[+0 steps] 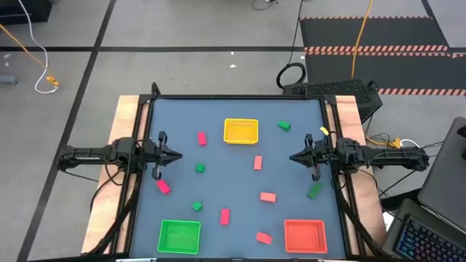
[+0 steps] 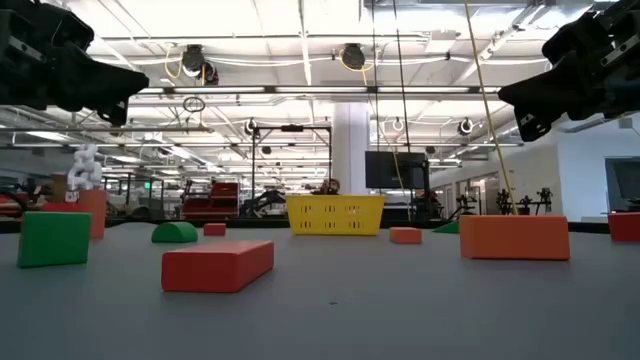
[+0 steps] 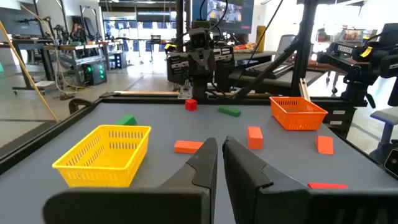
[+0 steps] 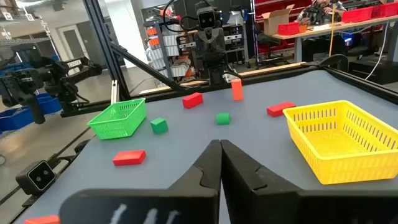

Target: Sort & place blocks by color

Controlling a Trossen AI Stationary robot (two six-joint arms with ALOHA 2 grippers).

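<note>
Blocks [image 1: 224, 215], small green, red and salmon cubes and short bars, lie scattered flat on the table [image 1: 240, 138] between three baskets; the bars' long axes point various ways. None sits in a basket. Left gripper [image 1: 177, 154] and right gripper [image 1: 294, 157] hover at mid-table by opposite edges, arms level, tips facing inward, each with fingers pressed together, holding nothing.

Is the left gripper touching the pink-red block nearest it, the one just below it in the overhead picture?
Apart. The low view shows the left gripper high above the table, where the pink-red block lies; the left wrist view shows its shut fingers holding nothing.
</note>
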